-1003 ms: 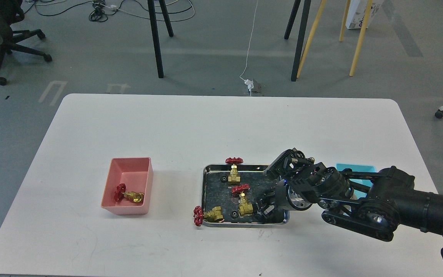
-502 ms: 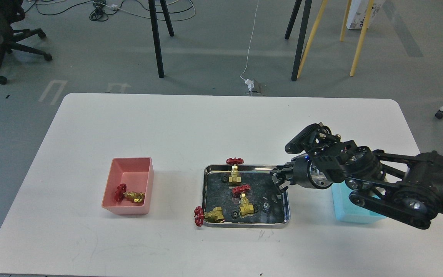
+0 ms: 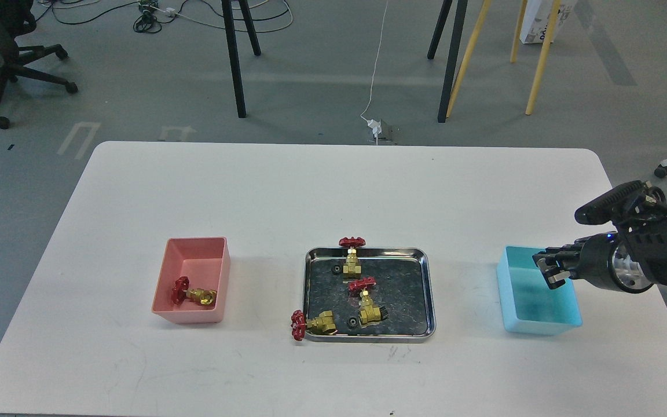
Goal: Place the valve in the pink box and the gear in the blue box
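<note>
My right gripper (image 3: 550, 270) hangs over the far-right part of the blue box (image 3: 539, 324), its dark fingers close together. I cannot see a gear between them or in the box. The steel tray (image 3: 426, 289) holds two upright valves (image 3: 352, 262) (image 3: 368, 310). A third valve (image 3: 317, 323) lies over its front-left rim. Small black gears lie in the tray at the back left (image 3: 337, 269) and at the front (image 3: 352, 322). The pink box (image 3: 194, 249) at the left holds one valve (image 3: 194, 295). My left gripper is out of view.
The white table (image 3: 333, 191) is bare behind the boxes and tray. Its right edge is close to the blue box. Chair and stand legs stand on the floor beyond the far edge.
My right gripper has lifted out of the tray's front right and swung right, from over the tray to over the blue box. The blue box is now uncovered.
</note>
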`<state>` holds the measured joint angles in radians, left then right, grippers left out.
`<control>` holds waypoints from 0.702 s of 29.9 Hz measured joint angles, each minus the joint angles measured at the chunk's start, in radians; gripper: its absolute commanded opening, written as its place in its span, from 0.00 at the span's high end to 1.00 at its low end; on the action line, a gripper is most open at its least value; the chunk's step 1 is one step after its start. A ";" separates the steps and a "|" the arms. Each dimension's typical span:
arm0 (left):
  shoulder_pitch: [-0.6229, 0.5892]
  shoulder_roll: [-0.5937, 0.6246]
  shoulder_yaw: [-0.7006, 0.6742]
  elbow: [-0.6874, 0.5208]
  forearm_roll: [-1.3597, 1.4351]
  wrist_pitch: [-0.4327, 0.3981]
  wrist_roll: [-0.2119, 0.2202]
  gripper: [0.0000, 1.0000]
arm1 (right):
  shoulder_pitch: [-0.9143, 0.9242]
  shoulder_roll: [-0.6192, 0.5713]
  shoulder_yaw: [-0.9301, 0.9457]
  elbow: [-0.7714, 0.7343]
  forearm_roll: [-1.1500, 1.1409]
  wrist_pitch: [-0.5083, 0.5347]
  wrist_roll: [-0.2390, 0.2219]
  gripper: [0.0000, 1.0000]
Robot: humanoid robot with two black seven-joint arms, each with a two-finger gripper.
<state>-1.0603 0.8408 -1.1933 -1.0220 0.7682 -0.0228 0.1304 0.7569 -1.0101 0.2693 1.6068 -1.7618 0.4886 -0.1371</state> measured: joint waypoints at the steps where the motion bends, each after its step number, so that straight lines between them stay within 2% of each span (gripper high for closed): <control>1: -0.002 0.000 0.000 0.004 0.000 -0.001 0.000 0.00 | -0.008 0.008 0.000 -0.005 -0.001 0.000 0.000 0.81; 2: -0.004 0.000 0.000 0.007 -0.001 -0.002 0.000 0.00 | -0.016 0.018 0.000 -0.011 -0.002 0.000 -0.001 0.68; 5: -0.005 0.000 0.000 0.012 -0.001 -0.008 0.000 0.00 | -0.041 0.054 0.006 -0.051 -0.004 0.000 -0.002 0.17; 10: -0.005 -0.002 0.015 0.013 0.000 -0.014 0.000 0.00 | -0.065 0.071 0.026 -0.066 0.011 0.000 -0.004 0.07; 12: -0.006 -0.002 0.029 0.013 0.000 -0.014 0.000 0.00 | -0.066 0.070 0.073 -0.065 0.052 0.000 -0.005 0.06; 16: -0.040 -0.014 0.069 0.014 0.003 -0.014 0.000 0.00 | -0.032 0.067 0.275 -0.078 0.294 0.000 -0.028 0.06; 19: -0.111 -0.060 0.150 0.037 0.009 -0.008 0.005 0.00 | 0.040 0.106 0.429 -0.182 0.499 0.000 -0.062 0.06; 21: -0.168 -0.100 0.222 0.073 0.009 -0.003 0.013 0.00 | 0.095 0.200 0.492 -0.310 0.599 -0.006 -0.072 0.07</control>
<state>-1.2280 0.7407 -0.9714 -0.9493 0.7770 -0.0262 0.1433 0.8519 -0.8103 0.7609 1.2968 -1.1627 0.4823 -0.2088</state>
